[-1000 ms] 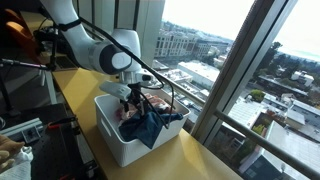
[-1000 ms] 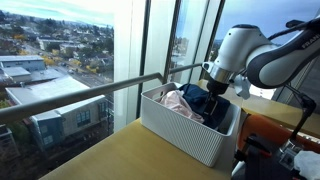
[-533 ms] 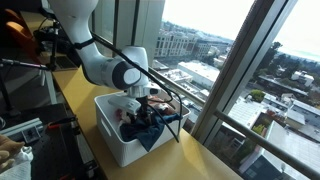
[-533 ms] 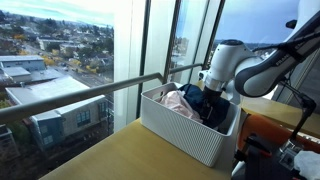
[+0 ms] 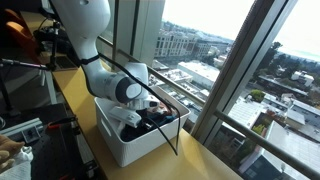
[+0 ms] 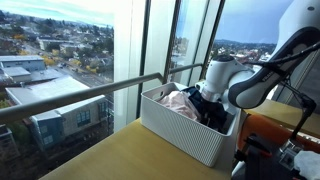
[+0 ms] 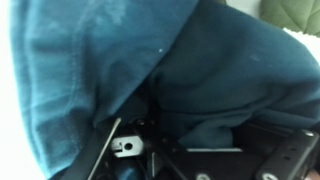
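our gripper (image 5: 147, 110) sat deep in the white laundry bin (image 5: 122, 148), pressed into the dark blue garment (image 7: 150, 60). cloth hid its jaws, so we couldn't tell whether they gripped. we judged a thick fold, clear of the pink cloth (image 6: 180, 98), the best bite.

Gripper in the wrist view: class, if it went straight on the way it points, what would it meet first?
The dark blue cloth in the white basket, which fills the view just ahead of the gripper; whether they touch is unclear.
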`<state>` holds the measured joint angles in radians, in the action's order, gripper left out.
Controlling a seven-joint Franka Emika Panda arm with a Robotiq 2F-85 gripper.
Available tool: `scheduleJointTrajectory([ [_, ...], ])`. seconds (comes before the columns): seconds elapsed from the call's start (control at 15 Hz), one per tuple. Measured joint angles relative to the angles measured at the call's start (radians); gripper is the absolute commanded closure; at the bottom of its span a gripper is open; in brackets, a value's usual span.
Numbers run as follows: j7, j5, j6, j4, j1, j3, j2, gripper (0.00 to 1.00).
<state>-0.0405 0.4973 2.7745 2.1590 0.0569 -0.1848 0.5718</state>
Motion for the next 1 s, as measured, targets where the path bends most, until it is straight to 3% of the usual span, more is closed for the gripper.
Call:
scheduleJointTrajectory([
  [0.27,0.026,-0.032,-0.005,-0.001,-0.017,0.000,-0.022,0.99],
  [0.67,0.100,-0.111,-0.056,0.023,-0.036,0.028,-0.168,1.00],
  [1.0,0.142,-0.166,-0.167,0.037,-0.031,0.112,-0.360,1.00],
])
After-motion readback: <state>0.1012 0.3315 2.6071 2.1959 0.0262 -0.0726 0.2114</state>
